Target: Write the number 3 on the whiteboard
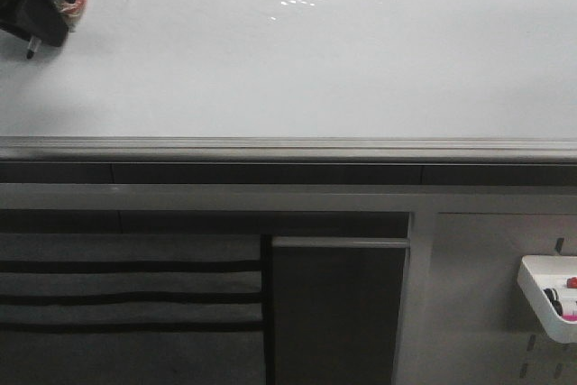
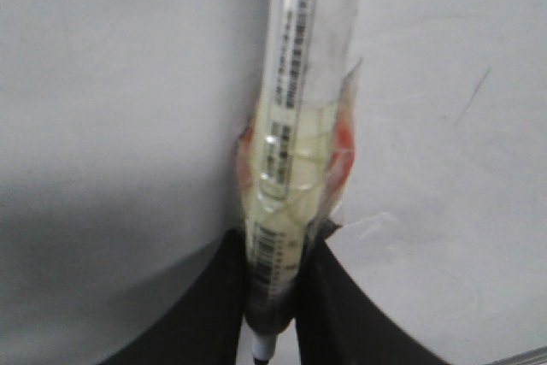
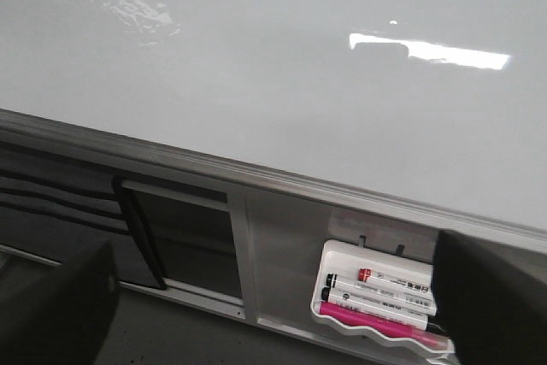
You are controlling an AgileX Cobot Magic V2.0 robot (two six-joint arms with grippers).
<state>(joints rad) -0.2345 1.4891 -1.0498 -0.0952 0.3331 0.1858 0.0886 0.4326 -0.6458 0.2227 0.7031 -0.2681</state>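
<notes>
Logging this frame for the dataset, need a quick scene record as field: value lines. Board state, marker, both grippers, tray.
whiteboard: glossy white, grey metal edge strip, bright glare at top; no digit 3 readable in the front view
stray mark: thin dark stroke on the board, left wrist view only
marker: taped, labelled barrel, clamped in the left gripper
marker tip: at or near the board at its upper left; contact unclear
right gripper: fingers apart, holding nothing
tray: white, below the board on the right, holds several markers

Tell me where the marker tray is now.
In the front view the white tray hangs at the lower right, below the whiteboard edge strip; it holds several markers.
</notes>
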